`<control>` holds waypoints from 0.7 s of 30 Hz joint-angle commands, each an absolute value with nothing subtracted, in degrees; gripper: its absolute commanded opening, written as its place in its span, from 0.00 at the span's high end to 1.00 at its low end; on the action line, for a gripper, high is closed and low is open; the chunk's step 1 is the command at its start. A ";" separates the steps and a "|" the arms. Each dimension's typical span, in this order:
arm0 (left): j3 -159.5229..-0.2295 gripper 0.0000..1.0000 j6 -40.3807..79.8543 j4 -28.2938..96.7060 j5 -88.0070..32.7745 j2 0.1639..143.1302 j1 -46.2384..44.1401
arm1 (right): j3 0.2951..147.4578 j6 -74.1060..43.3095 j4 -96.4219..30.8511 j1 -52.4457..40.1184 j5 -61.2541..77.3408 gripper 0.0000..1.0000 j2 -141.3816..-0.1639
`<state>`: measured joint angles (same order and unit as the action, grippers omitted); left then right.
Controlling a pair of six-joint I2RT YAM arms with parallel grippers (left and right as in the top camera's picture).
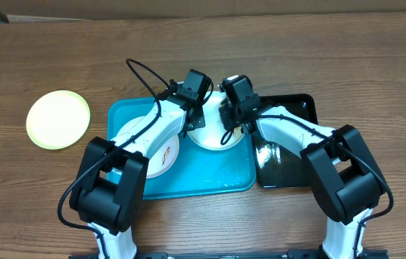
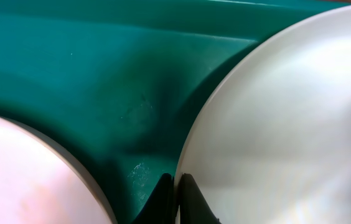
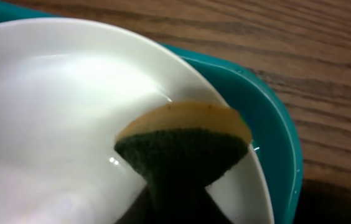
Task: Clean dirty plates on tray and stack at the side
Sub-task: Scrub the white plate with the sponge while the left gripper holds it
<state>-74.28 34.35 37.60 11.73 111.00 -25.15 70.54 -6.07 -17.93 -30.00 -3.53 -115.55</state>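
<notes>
Two white plates lie on the turquoise tray (image 1: 224,176): a smeared one (image 1: 165,155) at the left and one (image 1: 216,135) at the back middle. The yellow-green rimmed plate (image 1: 57,119) lies on the table to the left of the tray. My left gripper (image 1: 197,121) is shut on the middle plate's left rim; the left wrist view shows the fingers (image 2: 178,198) pinching that rim (image 2: 287,124). My right gripper (image 1: 233,121) is shut on a yellow and dark green sponge (image 3: 185,146) that presses on the same plate (image 3: 57,106).
A glossy black tray (image 1: 289,162) lies against the right side of the turquoise tray. In the left wrist view the smeared plate (image 2: 20,180) lies close to the left of my fingers on the tray floor (image 2: 101,81). Bare wooden table (image 3: 287,37) lies beyond the tray rim (image 3: 275,124).
</notes>
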 commanded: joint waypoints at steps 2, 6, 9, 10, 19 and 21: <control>-73.97 0.96 34.28 36.99 12.60 111.44 -24.99 | 70.57 -5.98 -19.97 -29.93 -2.44 0.90 -115.18; -73.97 0.96 34.33 36.93 12.60 111.44 -24.97 | 70.57 -6.66 -21.56 -29.93 -2.44 0.90 -115.18; -73.97 0.96 34.30 36.80 12.60 111.44 -24.97 | 70.57 -9.63 -22.50 -29.93 -2.44 0.90 -115.18; -73.97 0.96 34.30 36.80 12.60 111.44 -24.97 | 70.57 -11.05 -22.83 -29.93 -2.44 0.90 -115.18; -73.97 0.96 34.33 36.77 12.60 111.44 -24.97 | 70.54 -21.74 -27.20 -29.93 2.42 0.90 -115.18; -73.97 0.96 34.30 36.77 12.60 111.44 -24.97 | 70.46 -23.53 -28.12 -29.95 3.62 0.90 -115.18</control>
<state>-74.28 34.35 37.39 11.75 111.00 -25.15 71.42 -18.46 -26.11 -29.98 -1.02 -114.17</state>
